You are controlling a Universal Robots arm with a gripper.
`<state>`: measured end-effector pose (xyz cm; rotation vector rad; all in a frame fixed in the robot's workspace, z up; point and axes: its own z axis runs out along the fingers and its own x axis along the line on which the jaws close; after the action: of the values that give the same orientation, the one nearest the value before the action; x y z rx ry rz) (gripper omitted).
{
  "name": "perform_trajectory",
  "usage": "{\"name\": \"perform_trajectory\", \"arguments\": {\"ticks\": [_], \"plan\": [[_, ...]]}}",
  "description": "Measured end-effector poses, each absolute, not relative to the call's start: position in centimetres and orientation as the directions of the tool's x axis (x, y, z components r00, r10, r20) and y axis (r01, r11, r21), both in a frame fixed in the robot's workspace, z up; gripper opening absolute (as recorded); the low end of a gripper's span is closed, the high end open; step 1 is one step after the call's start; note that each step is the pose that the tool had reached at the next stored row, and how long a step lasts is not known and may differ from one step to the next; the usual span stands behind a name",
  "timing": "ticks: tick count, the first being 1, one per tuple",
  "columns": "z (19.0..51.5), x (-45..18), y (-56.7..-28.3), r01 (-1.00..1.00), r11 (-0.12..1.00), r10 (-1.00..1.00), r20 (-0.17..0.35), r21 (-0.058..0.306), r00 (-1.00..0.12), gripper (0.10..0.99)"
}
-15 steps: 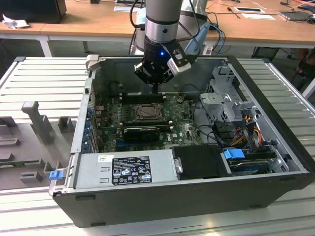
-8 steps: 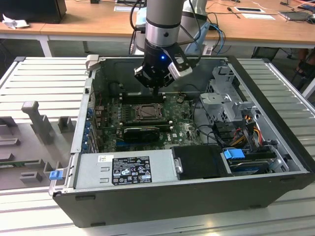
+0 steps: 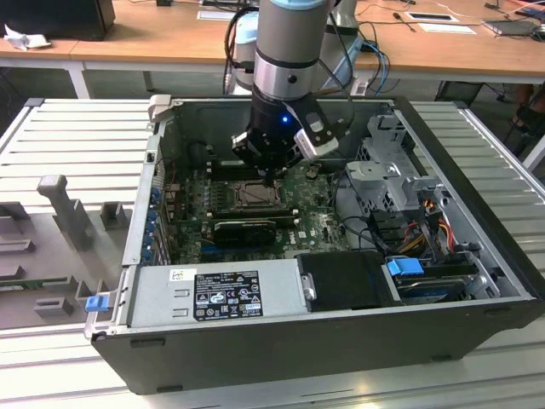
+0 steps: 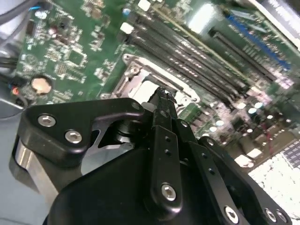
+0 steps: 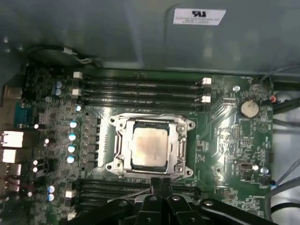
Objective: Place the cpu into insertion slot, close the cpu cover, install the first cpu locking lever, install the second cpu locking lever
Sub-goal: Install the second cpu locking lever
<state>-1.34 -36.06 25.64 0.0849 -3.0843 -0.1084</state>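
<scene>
Already the cpu lies seated in the insertion slot, its pale metal top showing through the window of the cpu cover, which in the first wrist view looks folded flat over the socket frame. That reads as the first two steps done and the locking levers now in hand, though I cannot tell from these frames whether either lever is latched; thin metal shows along the socket's edges but is too fine to read.

The gripper hangs just above the socket edge right beside a row of memory slots, its fingers pressed together with nothing between them. In the second wrist view the same closed tip points down at the socket's near edge, close to it but not visibly touching. In the exterior view the arm reaches straight down into the open computer case, the gripper right over the socket on the green circuit board.

To do a lever well, my judgement is that the closed fingertips should serve as a single pusher: bear on the lever's free end, sweep it down and sideways under its catch, keep clear of the cpu top and the small capacitors beside the socket, and press steadily, not abruptly, so the cover stays flat.
</scene>
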Motion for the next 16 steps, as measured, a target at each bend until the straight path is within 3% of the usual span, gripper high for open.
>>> {"name": "perform_trajectory", "arguments": {"ticks": [7,16], "plan": [[24.7,-1.5,-37.5,-0.074,0.99,-0.08,0.053,0.118,-0.995,0.106],[24.1,-4.2,-38.1,-0.074,0.99,-0.081,0.053,0.122,-0.995,0.106]]}}
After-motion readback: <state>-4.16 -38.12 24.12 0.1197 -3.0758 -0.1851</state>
